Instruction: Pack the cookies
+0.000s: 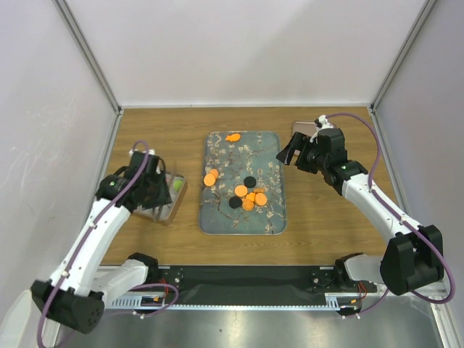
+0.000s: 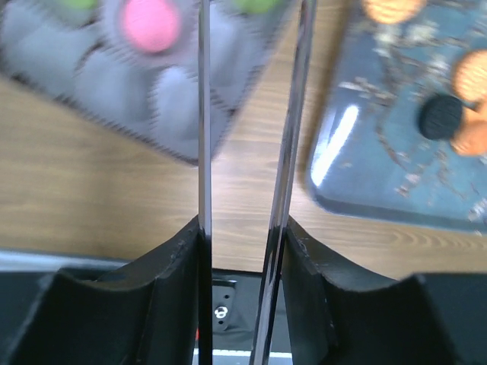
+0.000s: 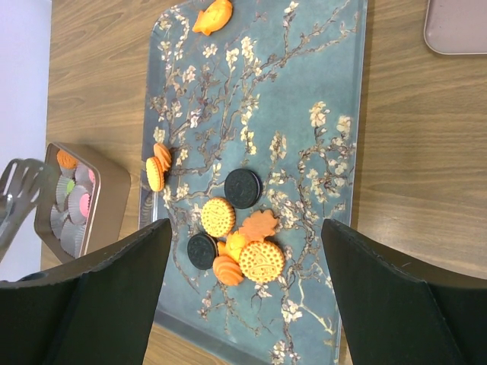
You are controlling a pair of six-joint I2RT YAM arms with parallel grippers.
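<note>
**A:** Nearest item, left side?

**B:** Left gripper. Its fingers are pressed onto a pair of thin metal blades, apparently tongs. Nothing shows between the blades. It hangs over the box.

**A:** Box contents?

**B:** Grey paper cups, several filled. Two pink cookies, one orange, and some green at the edge of the left wrist view. I cannot count them all, because the view is blurred and the arm covers part of the box from above.

**A:** Next, the tray.

**B:** The floral tray lies between the two arms. The main cluster of cookies sits toward its near end: two black, and about five orange touching or overlapping. Two more orange cookies sit at the tray edge on the box side. One irregular orange piece lies alone at the far end.

**A:** Right side?

**B:** Right gripper. Its fingers are spread wide with nothing between them, and it hovers at the tray's far right edge, looking down at the cluster.

**A:** Farthest item?

**B:** A pinkish flat piece on the table beyond that gripper, probably the box lid.

**A:** Progress?

**B:** Early, as I judge it. A few cookies are packed, about ten are left on the tray, and the lid is off.
</note>
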